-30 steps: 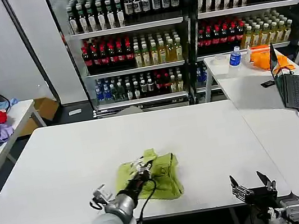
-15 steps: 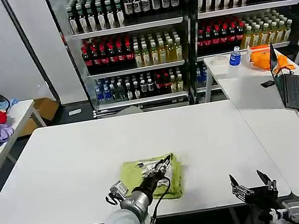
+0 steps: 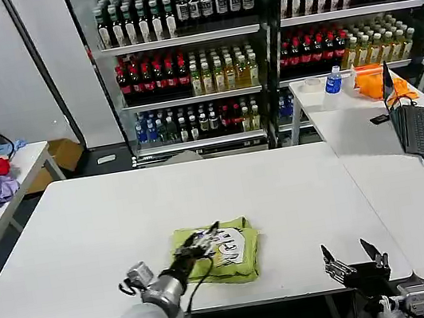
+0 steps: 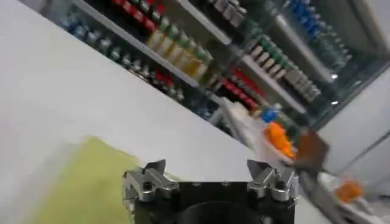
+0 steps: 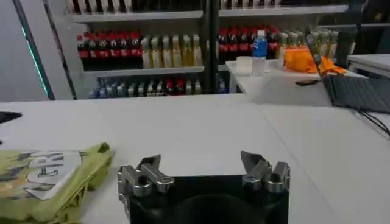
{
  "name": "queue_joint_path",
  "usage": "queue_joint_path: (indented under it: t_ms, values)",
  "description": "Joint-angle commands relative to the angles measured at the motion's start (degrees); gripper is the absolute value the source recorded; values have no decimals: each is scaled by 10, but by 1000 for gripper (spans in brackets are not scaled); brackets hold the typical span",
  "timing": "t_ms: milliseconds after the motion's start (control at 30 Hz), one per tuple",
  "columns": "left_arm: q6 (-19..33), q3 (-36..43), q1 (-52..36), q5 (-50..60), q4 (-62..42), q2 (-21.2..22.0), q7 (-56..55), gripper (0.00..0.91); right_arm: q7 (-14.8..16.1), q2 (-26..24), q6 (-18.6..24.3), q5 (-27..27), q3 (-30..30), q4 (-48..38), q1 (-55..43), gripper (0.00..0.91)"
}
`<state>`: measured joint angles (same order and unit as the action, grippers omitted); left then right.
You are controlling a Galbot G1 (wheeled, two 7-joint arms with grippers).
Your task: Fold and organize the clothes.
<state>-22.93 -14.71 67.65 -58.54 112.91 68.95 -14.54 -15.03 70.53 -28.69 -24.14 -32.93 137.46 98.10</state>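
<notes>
At lower left of head view, left gripper (image 3: 202, 241) hovering over left edge of lime T-shirt (image 3: 228, 251), fingers spread, grasping nothing. T-shirt lying folded at lower centre on white table (image 3: 281, 188), white print facing up. Right gripper (image 3: 355, 258) waiting lower right, released, apart from shirt.

Left arm's stretched forward and to the right, its left gripper (image 3: 199, 246) down low with fingers spread apart (nothing between them). Right gripper (image 3: 355, 257) is parked low off to the side, prongs apart and pointing forward.
</notes>
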Motion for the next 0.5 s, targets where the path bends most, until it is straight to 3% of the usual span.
queue_joint_path:
  t_ms: [33,500]
  values:
    - [-15,-73,0,15,-77,-111,19,907,0,0,-1,1,1,1,0,907]
    - [-76,-39,-12,-9,-100,-76,67,907,1,0,-1,2,-13,12,18,907]
